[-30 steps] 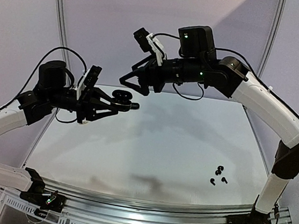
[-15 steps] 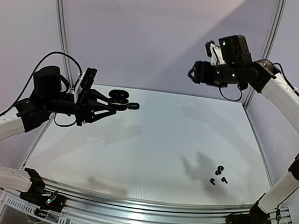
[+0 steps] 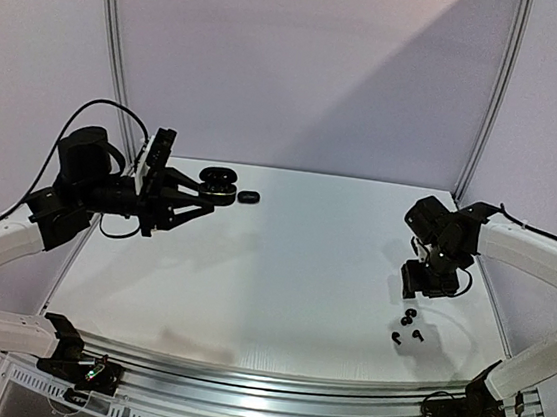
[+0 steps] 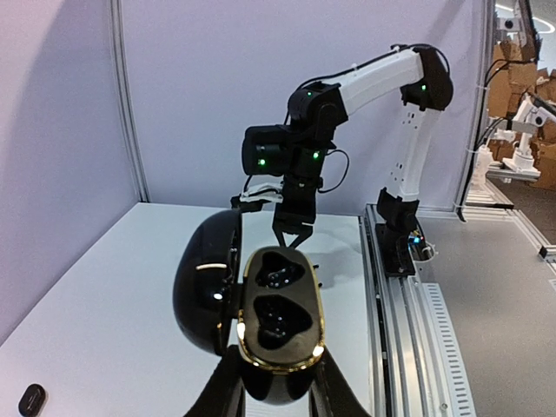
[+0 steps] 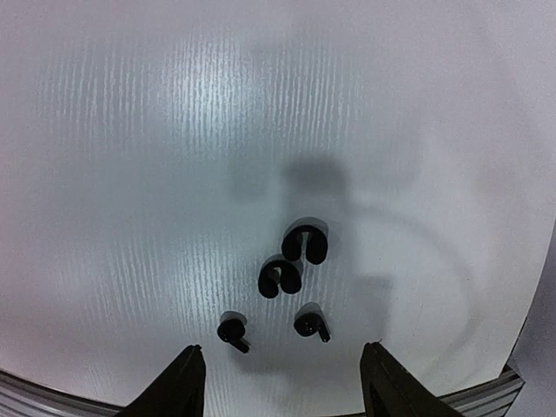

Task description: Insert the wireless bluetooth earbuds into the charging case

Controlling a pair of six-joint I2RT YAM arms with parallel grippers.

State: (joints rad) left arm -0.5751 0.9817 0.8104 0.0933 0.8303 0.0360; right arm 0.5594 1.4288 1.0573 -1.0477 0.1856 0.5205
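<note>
My left gripper (image 4: 276, 382) is shut on the base of a black charging case (image 4: 276, 317) with a gold rim, held in the air. The case's lid (image 4: 208, 291) hangs open to the left, and both moulded wells look empty. In the top view the case (image 3: 216, 188) hovers over the table's far left. Two small black stemmed earbuds (image 5: 233, 332) (image 5: 311, 326) lie on the white table. My right gripper (image 5: 282, 347) points down above them, open, with nothing between its fingers. In the top view it (image 3: 418, 290) hangs just above the earbuds (image 3: 407, 329).
Two black U-shaped pieces (image 5: 305, 241) (image 5: 280, 277) lie just beyond the earbuds. A small black oval object (image 3: 249, 197) rests on the table at the far left. The table's near edge and metal rail (image 3: 269, 379) run close in front of the earbuds.
My right arm has swung from high up near the held case down to the right side, above the earbuds. My left gripper, still holding the case, has drifted slightly left.
</note>
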